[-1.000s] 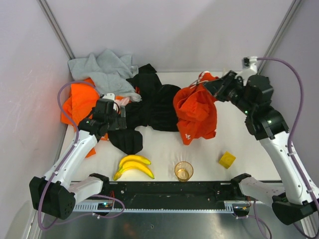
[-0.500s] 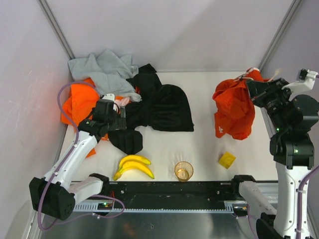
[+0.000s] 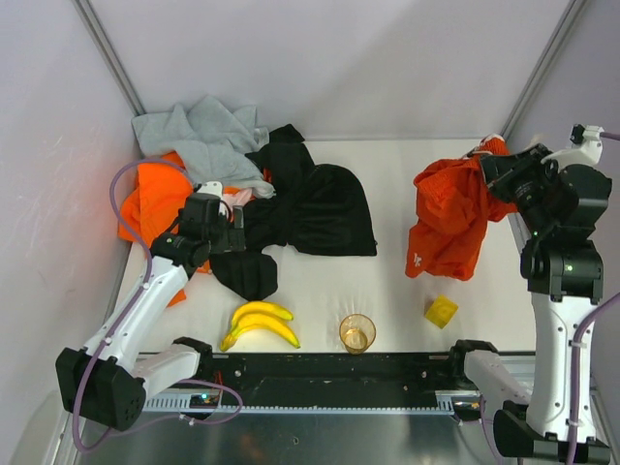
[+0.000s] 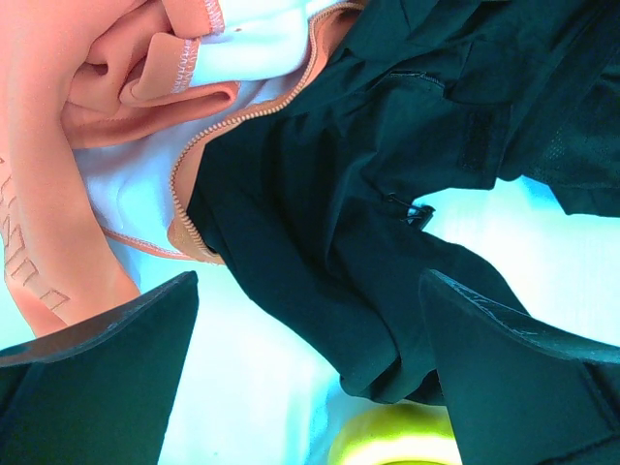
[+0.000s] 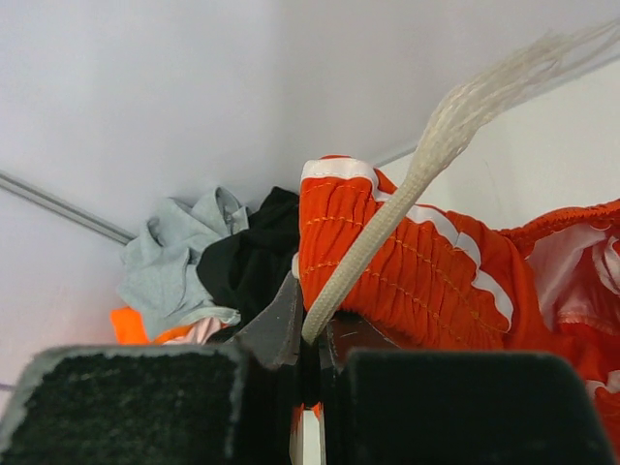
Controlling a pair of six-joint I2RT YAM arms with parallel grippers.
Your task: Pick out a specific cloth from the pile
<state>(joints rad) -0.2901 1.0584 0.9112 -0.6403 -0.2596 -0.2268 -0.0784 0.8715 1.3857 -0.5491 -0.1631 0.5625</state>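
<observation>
The red-orange cloth [image 3: 448,215] with white trim and a small white logo hangs from my right gripper [image 3: 491,167] at the right side of the table, apart from the pile. In the right wrist view my right gripper [image 5: 312,339] is shut on the cloth's waistband [image 5: 407,262] and its white drawstring [image 5: 387,221]. The pile [image 3: 232,184] of grey, black and bright orange garments lies at the back left. My left gripper [image 3: 215,231] is open above a black garment [image 4: 368,194] at the pile's front edge.
A banana bunch [image 3: 259,324], an amber cup [image 3: 356,332] and a yellow block [image 3: 441,311] stand along the table's front. Walls close in at the left, back and right. The banana also shows under the black garment in the left wrist view [image 4: 397,438].
My right arm has carried the cloth from beside the black garments to the right side of the table and raised it; it now hangs lower. The left arm has not moved.
</observation>
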